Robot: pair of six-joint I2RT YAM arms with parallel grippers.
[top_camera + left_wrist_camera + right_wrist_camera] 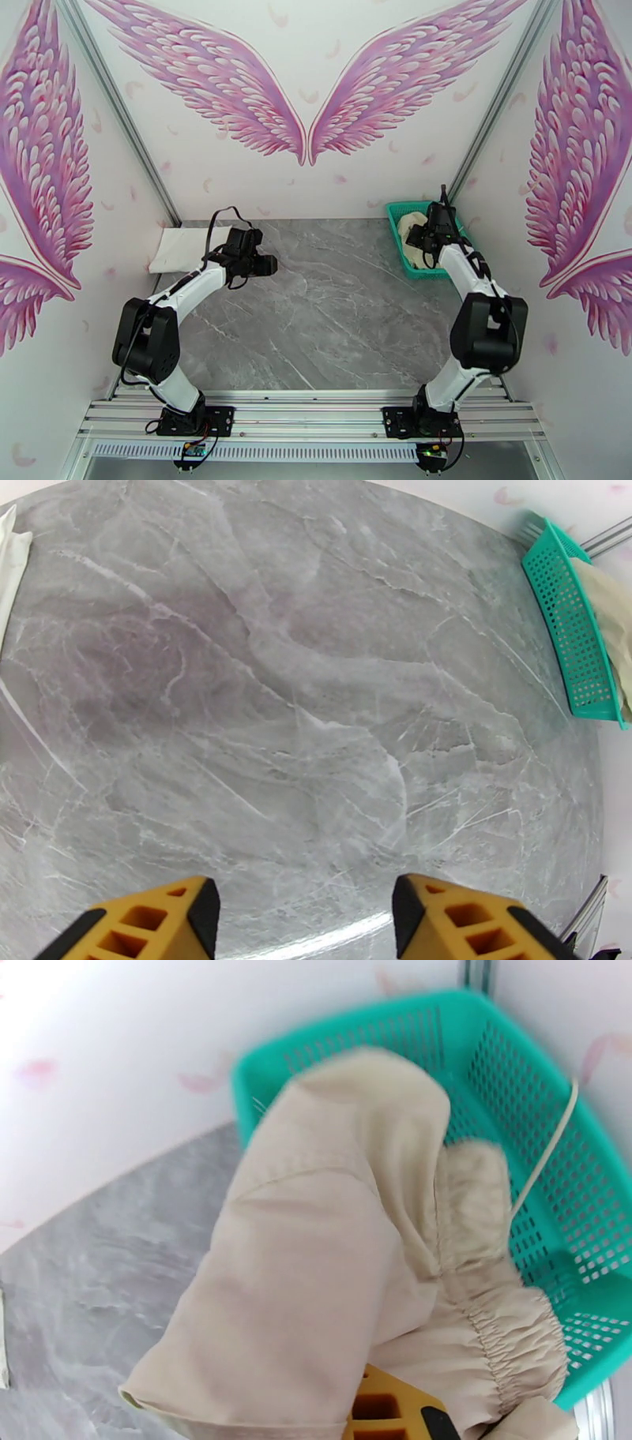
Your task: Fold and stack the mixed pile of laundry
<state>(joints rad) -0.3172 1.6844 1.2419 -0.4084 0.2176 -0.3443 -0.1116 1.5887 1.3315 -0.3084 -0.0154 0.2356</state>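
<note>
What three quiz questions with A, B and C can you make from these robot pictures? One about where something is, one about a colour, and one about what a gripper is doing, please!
1. Where is the cream garment?
A. hanging on the wall
B. draped over the left arm
C. in the basket at the far right corner of the table

2. What colour is the basket?
A. teal-green
B. red
C. black

3. How is the left gripper?
A. shut on a shirt
B. open above bare table
C. shut on the basket

Answers:
1 C, because the top view shows the cream cloth inside the basket by the right wall.
2 A, because its mesh walls are teal-green.
3 B, because its wrist view shows two fingers apart with nothing between them, just grey table beyond.
</note>
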